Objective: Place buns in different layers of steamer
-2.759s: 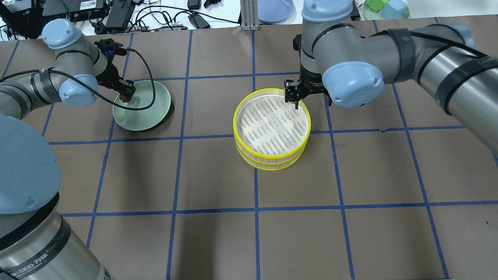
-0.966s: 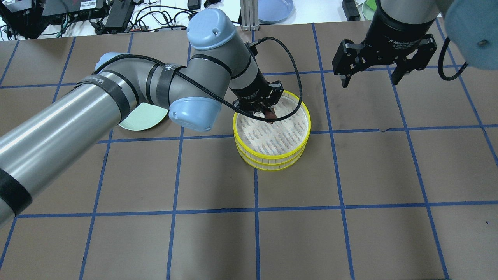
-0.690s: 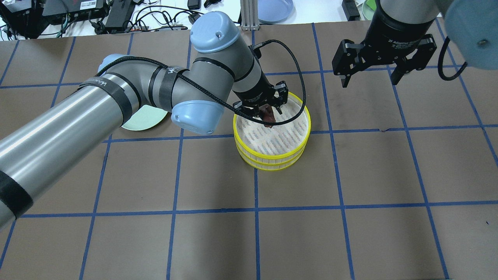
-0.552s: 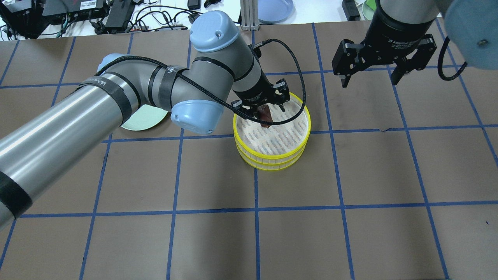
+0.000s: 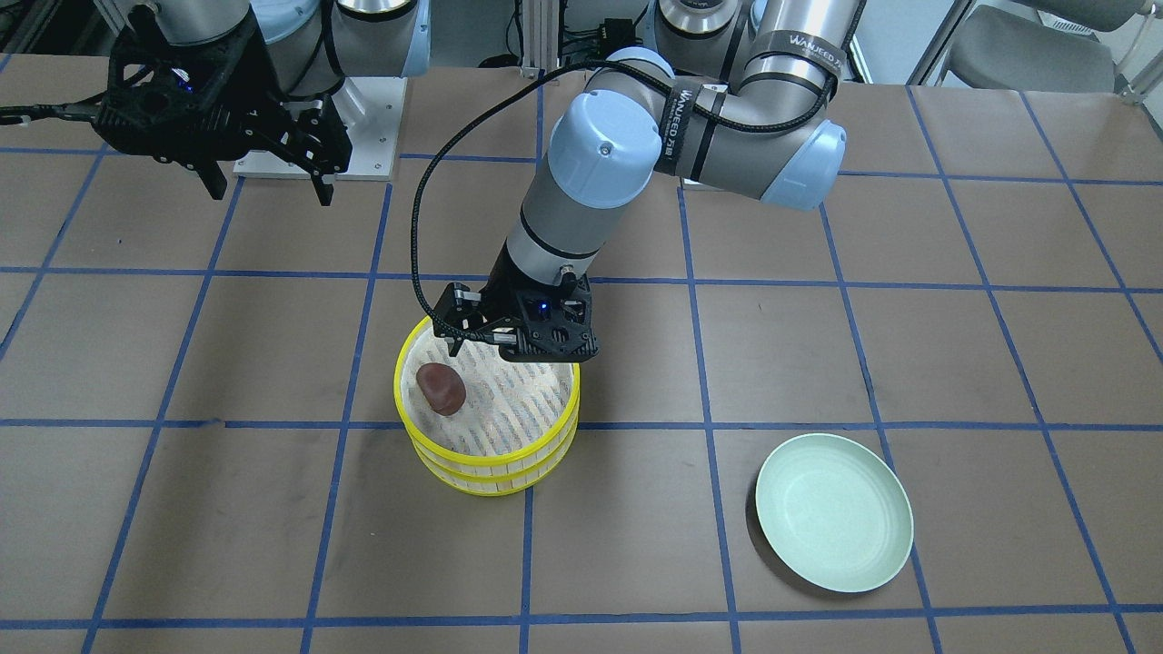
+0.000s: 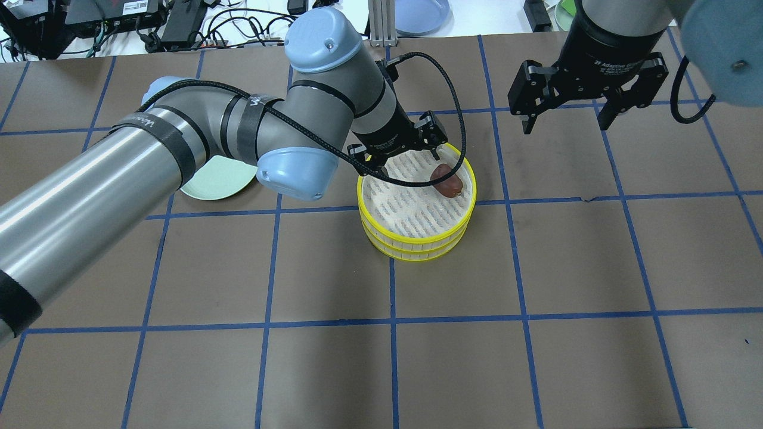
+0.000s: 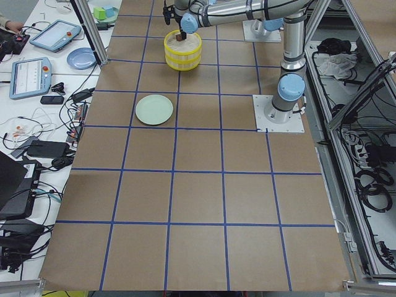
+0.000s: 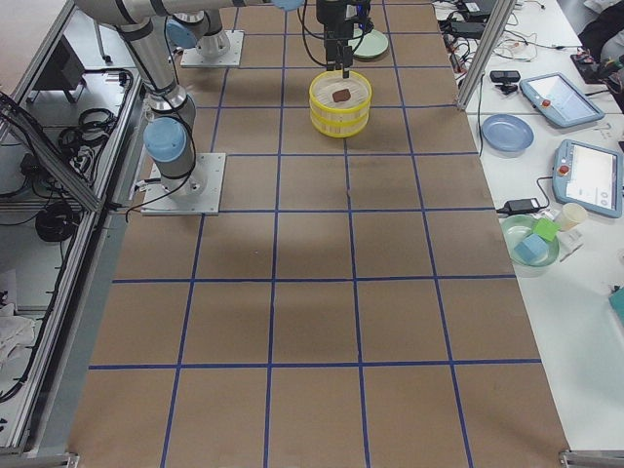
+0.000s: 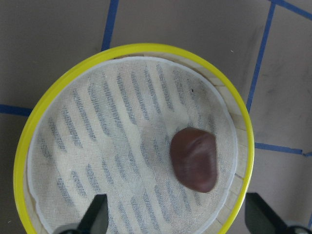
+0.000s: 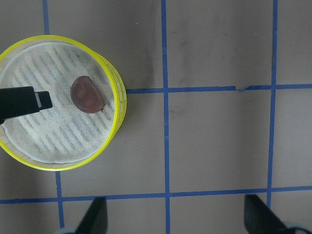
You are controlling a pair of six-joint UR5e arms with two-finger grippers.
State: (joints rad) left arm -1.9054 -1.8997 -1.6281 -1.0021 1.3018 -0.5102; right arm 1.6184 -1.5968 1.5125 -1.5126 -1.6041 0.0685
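Two yellow-rimmed steamer layers (image 6: 417,255) stand stacked mid-table. The reddish-brown bun (image 6: 448,180) lies loose on the top layer's white mesh (image 9: 97,126), near its right side; it also shows in the front view (image 5: 441,389) and both wrist views (image 9: 193,159) (image 10: 87,93). My left gripper (image 6: 400,156) hangs open and empty just above the tray's far edge (image 5: 518,352). My right gripper (image 6: 565,122) is open and empty, raised well clear at the back right (image 5: 271,191). The cream-white bun is not visible in any view.
The pale green plate (image 6: 217,179) lies empty left of the steamer, partly under my left arm; it shows whole in the front view (image 5: 834,511). Cables, devices and a blue plate (image 6: 420,15) lie beyond the table's far edge.
My left arm carried the brown bun from the green plate to the top tray, then opened; the bun now lies on the mesh. My right gripper drew back from the steamer and rose.
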